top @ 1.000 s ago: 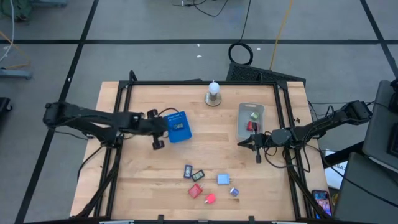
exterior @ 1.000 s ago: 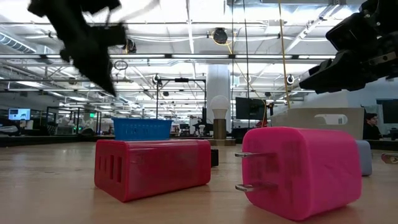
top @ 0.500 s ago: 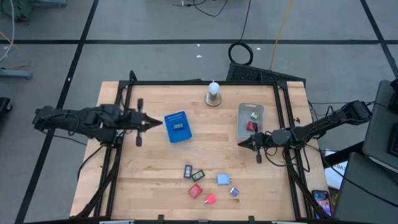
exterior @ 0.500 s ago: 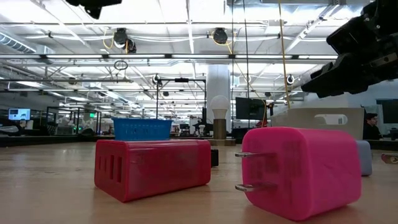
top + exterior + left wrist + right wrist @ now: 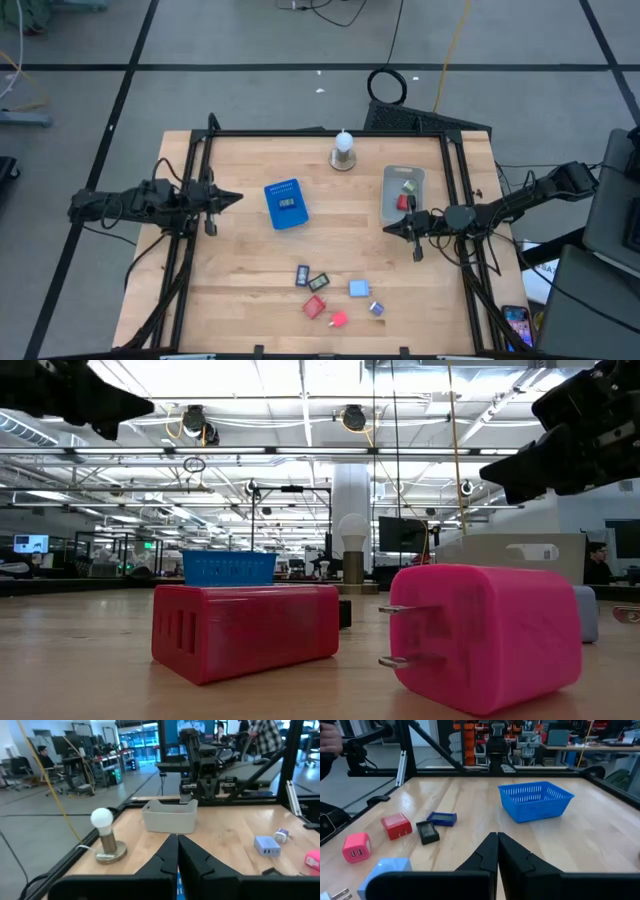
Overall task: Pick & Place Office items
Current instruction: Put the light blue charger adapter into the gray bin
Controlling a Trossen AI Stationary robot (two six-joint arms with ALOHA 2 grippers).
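Several thumb-sized office items lie on the near middle of the table: a blue one [image 5: 302,274], a dark one [image 5: 321,281], a red block [image 5: 316,306], a pink plug block [image 5: 338,320], a light blue one [image 5: 358,289] and a purple one [image 5: 376,308]. A green piece [image 5: 408,185] and a red piece [image 5: 403,202] lie in the grey tray [image 5: 390,180]. My left gripper [image 5: 237,198] is shut, level, left of the blue basket [image 5: 285,204]. My right gripper [image 5: 386,230] is shut, just near of the tray. Both touch nothing.
A white bulb on a round base [image 5: 343,152] stands at the far middle. Black frame rails [image 5: 190,200] run along the left and right table sides. In the low view the red block [image 5: 245,630] and pink block [image 5: 485,635] fill the foreground.
My left arm has drawn back from the blue basket toward the table's left edge and turned so its fingers point level toward the right. The basket and the items have stayed where they were.
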